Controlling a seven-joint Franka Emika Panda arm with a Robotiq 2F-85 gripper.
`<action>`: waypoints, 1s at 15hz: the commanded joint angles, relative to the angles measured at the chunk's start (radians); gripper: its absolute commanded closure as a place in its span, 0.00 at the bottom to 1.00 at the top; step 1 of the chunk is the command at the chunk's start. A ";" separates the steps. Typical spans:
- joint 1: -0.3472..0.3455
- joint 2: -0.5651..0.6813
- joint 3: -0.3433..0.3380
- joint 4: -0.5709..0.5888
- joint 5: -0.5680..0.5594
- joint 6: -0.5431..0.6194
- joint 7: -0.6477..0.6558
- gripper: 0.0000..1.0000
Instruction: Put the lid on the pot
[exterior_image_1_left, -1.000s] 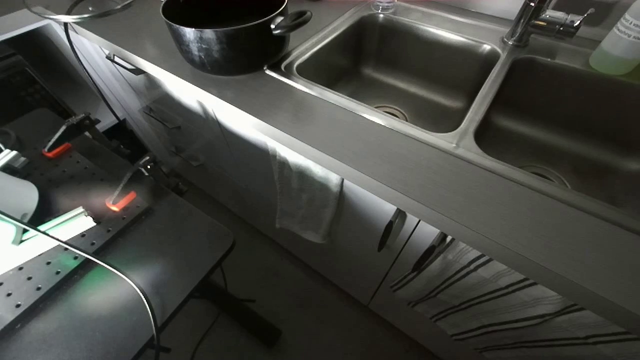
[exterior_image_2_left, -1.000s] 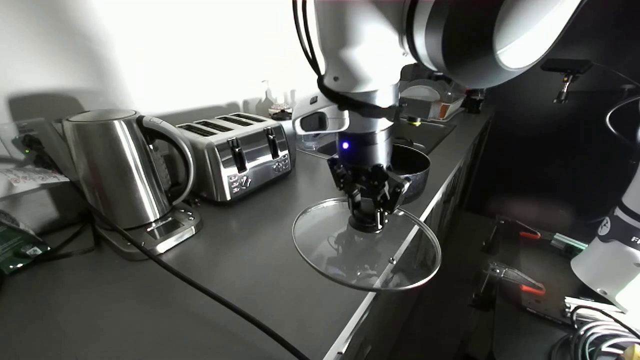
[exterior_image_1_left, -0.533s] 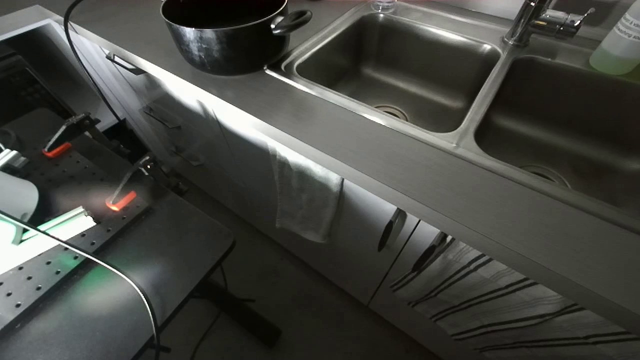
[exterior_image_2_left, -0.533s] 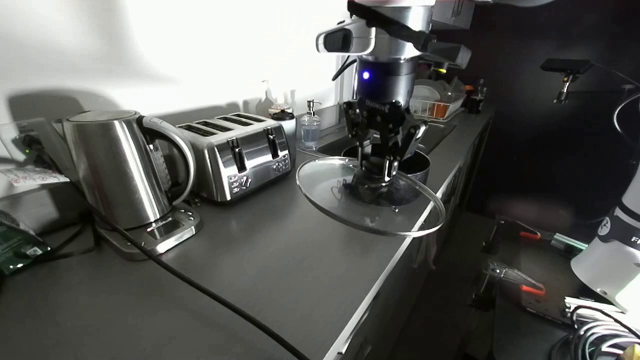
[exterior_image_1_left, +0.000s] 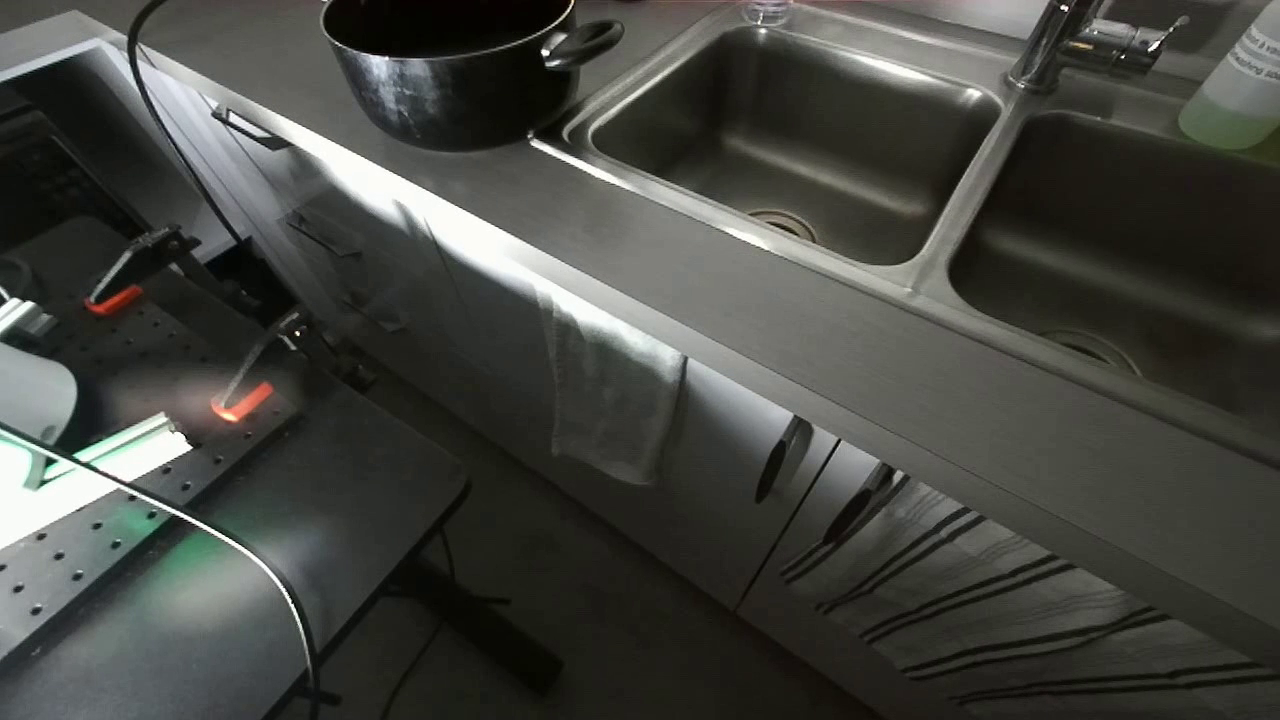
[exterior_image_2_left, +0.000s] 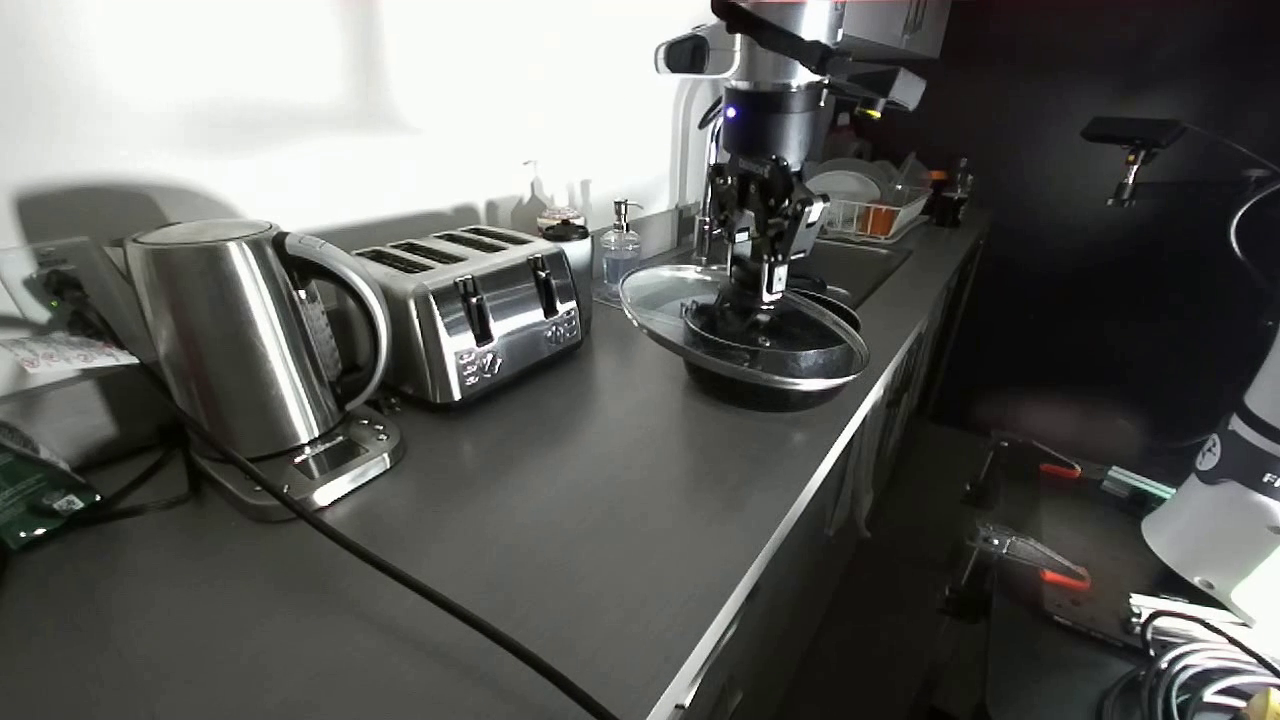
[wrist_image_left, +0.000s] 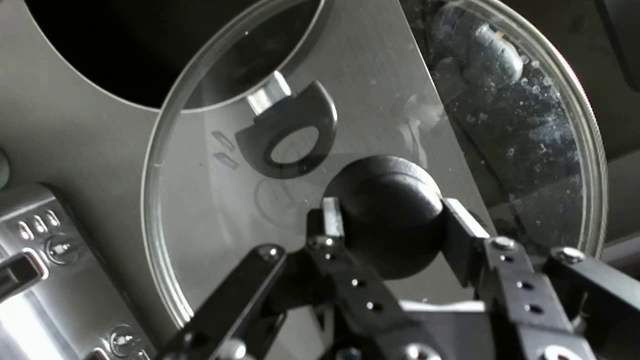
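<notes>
Claw: the black two-fingered metal claw (wrist_image_left: 392, 222) stood part-way spread, one finger against each side of a knob, and had hold of it.
Knob: round, smooth and black (wrist_image_left: 390, 240), it rose from the middle of the lid.
Lid: the round clear-glass lid with a bright metal rim (wrist_image_left: 280, 215) was held by the claw, tilted in an exterior view. In the wrist view it overlapped only part of the pot's mouth, the rest lying over the bench and past its front edge; whether it touched the pot could not be told.
Pot: the round, dark grey, shiny metal cooking pot with a bright rim (exterior_image_1_left: 460, 100) stood upright in both exterior views, its mouth partly uncovered.
Handle: the pot's black loop handle (wrist_image_left: 277, 119) showed through the glass.
Bench: the long, flat grey bench (exterior_image_2_left: 560, 520) carried the pot.
Sink: the rectangular steel sink with two basins (exterior_image_1_left: 965, 190) was set just beside the pot, a chrome tap (exterior_image_1_left: 1045, 55) behind it.
Toaster: the shiny silver four-slot toaster (exterior_image_2_left: 510, 340) stood near the pot.
Kettle: the brushed-steel kettle with a grey handle (exterior_image_2_left: 220, 340) stood beside the toaster, well apart from the pot.
</notes>
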 joint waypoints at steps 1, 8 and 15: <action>-0.036 -0.028 -0.048 0.005 0.024 -0.024 0.048 0.75; -0.119 0.007 -0.131 0.038 0.029 -0.050 0.138 0.75; -0.179 0.082 -0.177 0.100 0.040 -0.086 0.226 0.75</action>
